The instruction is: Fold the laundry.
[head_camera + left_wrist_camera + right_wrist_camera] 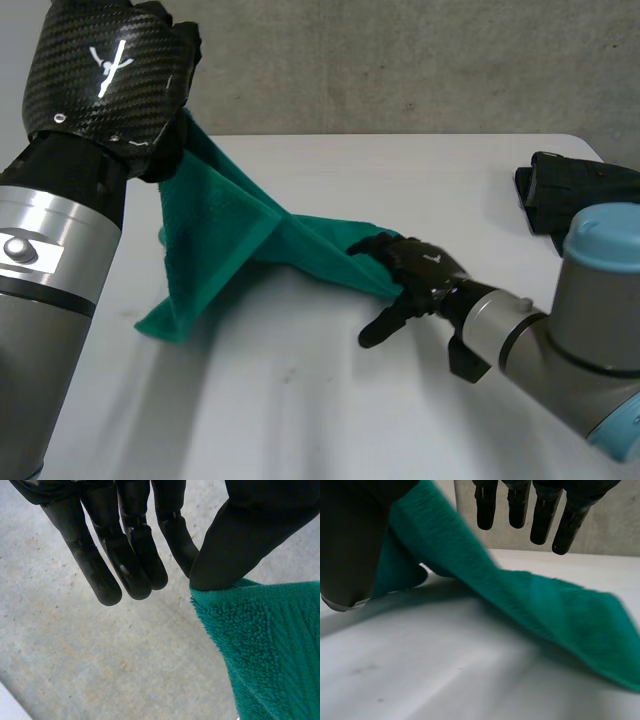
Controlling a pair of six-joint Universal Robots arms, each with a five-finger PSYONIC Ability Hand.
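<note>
Green terry towel [230, 250], strung as a slanted band: high end at left hand [130, 545], low end on table [300, 410] under right hand [425, 268]. Sags in a loose triangle below left hand, lowest corner touching table on that hand's side.

Left hand: raised well above table. Pinches a towel corner between thumb [240, 545] tip and nearest finger, other fingers straight and clear of cloth. Clamped on towel, then, but by a thin nip only.

Right hand: low over towel's far end, fingers [542, 515] straight and spread, thumb off cloth and splayed to the side. Not closed on anything. Looks in head view to rest on cloth, and in right wrist view to hover just above it. Cannot tell contact for certain.

Key relation: runs, by its long axis, straight from one hand to the other, downhill from left to right. Nearer to the free cloth: left hand, directly above the hanging part. Probably calls for carrying the raised corner across toward right hand's end, with that end pinned. A judgement, not a thing seen.

Hidden or unclear:
- Left hand's fingers, behind the back of the hand in head view.
- Towel end beneath right palm.
- Remaining corners, lost in folds.
- Black thing [570, 190] beyond right hand, well apart from towel. Cannot make out what.
</note>
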